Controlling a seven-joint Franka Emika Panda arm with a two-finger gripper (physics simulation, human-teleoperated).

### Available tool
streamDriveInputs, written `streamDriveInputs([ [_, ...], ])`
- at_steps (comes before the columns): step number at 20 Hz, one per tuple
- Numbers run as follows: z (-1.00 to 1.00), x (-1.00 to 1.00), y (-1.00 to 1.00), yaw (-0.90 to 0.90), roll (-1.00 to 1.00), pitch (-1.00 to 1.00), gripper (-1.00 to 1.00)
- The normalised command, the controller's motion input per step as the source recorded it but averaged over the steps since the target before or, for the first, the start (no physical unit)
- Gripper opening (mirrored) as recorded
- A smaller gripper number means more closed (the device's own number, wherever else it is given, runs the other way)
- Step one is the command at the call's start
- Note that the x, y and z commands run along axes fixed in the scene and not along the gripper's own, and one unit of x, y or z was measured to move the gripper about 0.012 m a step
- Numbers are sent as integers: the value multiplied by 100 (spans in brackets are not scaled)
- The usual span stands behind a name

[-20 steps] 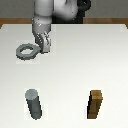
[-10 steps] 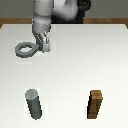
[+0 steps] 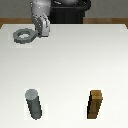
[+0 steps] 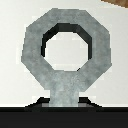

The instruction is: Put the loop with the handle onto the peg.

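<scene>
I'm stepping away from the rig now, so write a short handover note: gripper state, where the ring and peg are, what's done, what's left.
Gripper: at the ring's handle at the far side of the table; it is clamped on the handle.
Ring: at the far side, toward the exterior view's left, handle pointing to the gripper.
Peg: upright at the near side, exterior view's left, bare. A brown wooden block stands to its right.
Done: gripper is at the handle.
Left: carry the ring over and lower its hole onto the peg.
</scene>
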Motion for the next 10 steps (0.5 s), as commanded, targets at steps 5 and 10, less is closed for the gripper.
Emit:
streamDriveInputs([
  [5, 20, 0, 0, 38, 0, 0, -100],
  [10, 0, 0, 0, 92, 0, 0, -100],
])
